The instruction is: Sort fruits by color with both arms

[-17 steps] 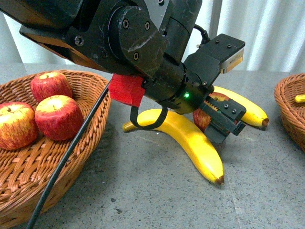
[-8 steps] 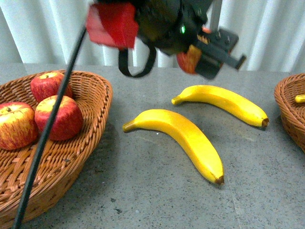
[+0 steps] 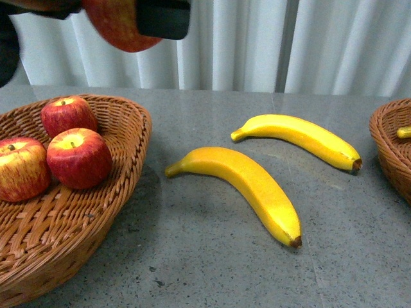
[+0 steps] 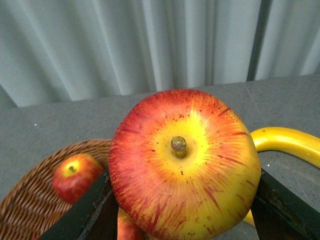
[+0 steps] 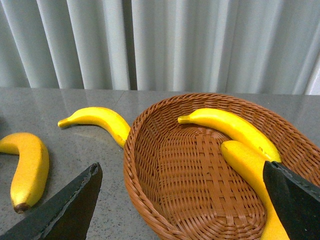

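Observation:
My left gripper (image 4: 184, 212) is shut on a red apple (image 4: 185, 165) streaked yellow, stem facing the camera. In the front view that apple (image 3: 119, 25) hangs high at the top left, above the far side of the left wicker basket (image 3: 125, 138). Three red apples (image 3: 79, 157) lie in that basket. Two yellow bananas (image 3: 247, 186) (image 3: 302, 138) lie on the grey table between the baskets. My right gripper (image 5: 180, 207) stands open over the right basket (image 5: 142, 155), which holds two bananas (image 5: 235, 127) (image 5: 252, 172); nothing is between its fingers.
The right basket's rim (image 3: 388, 144) shows at the front view's right edge, a banana tip (image 3: 404, 132) inside. A pleated white curtain (image 3: 289, 45) runs behind the table. Bare grey tabletop (image 3: 212, 263) lies in front of the bananas.
My left arm lifted the apple from between the bananas and carried it up and left; it now hangs above the left basket. The arm has mostly left the front view.

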You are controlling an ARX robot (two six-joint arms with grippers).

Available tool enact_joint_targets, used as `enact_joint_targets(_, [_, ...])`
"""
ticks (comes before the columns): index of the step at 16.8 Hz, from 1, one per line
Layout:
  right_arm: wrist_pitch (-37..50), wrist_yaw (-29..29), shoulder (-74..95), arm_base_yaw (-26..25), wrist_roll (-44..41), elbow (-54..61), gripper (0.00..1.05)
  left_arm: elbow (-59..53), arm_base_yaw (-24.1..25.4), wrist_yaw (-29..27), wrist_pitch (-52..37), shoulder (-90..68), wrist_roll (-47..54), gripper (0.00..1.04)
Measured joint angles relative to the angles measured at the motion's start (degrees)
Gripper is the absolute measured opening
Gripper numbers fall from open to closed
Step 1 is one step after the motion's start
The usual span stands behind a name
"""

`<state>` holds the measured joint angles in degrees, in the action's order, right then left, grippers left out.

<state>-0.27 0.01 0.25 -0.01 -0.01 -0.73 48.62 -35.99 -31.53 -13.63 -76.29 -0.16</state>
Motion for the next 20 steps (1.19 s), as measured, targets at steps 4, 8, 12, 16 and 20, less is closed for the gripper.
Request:
enact_joint_targets(4, [0.02,-0.02,0.0,0.0,0.0,0.0,0.98,-13.86,-1.25,-9.97,5.75,15.65,-10.19,0.65])
enact_joint_targets(8, [0.02,0.0,0.0,0.0,0.0,0.0,0.98,-18.71,3.52,-9.7,7.56,18.99,-13.42,0.65])
enact_joint_targets(12, [0.02,0.0,0.0,0.0,0.0,0.0,0.98,-19.82,5.62,-9.6,7.58,19.21,-13.42,0.65])
enact_joint_targets(16, [0.02,-0.02,0.0,0.0,0.0,0.0,0.98,-20.33,7.02,-9.29,7.76,19.28,-13.55,0.75])
enact_joint_targets(20, [0.02,0.0,0.0,0.0,0.0,0.0,0.98,-20.35,6.62,-8.11,7.08,19.71,-13.33,0.98])
